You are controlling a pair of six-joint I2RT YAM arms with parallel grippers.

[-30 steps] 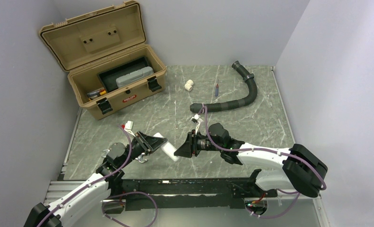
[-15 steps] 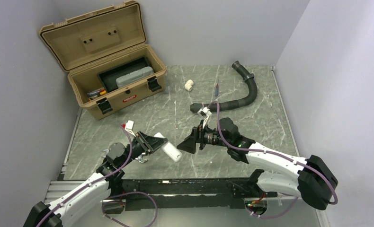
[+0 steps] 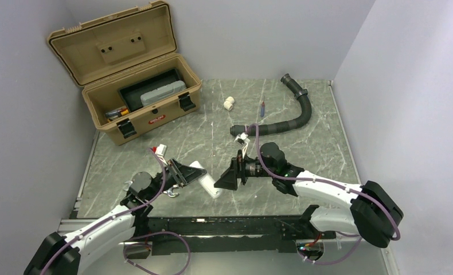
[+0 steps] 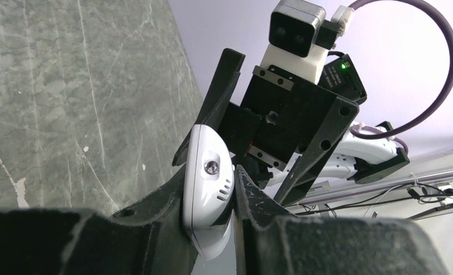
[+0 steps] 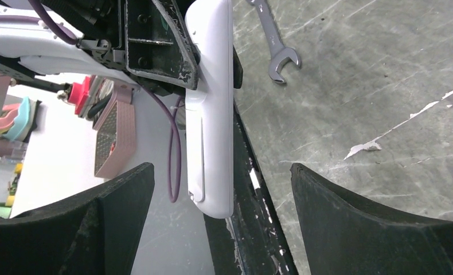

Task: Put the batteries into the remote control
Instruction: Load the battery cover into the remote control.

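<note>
- The small white plastic remote control [image 3: 204, 179] is clamped at one end in the left arm's jaws and held well above the grey marbled bench [image 3: 316, 137], near its front edge.
- The right arm's jaws stand wide, straddling the remote's free end without touching it.
- Centre the remote between them, then close squarely on its long edges.
- No batteries can be made out.

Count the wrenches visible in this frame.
1. An open-end wrench lies on the table near the left tool, which grips the remote control. More may be hidden inside the open toolbox.
</note>
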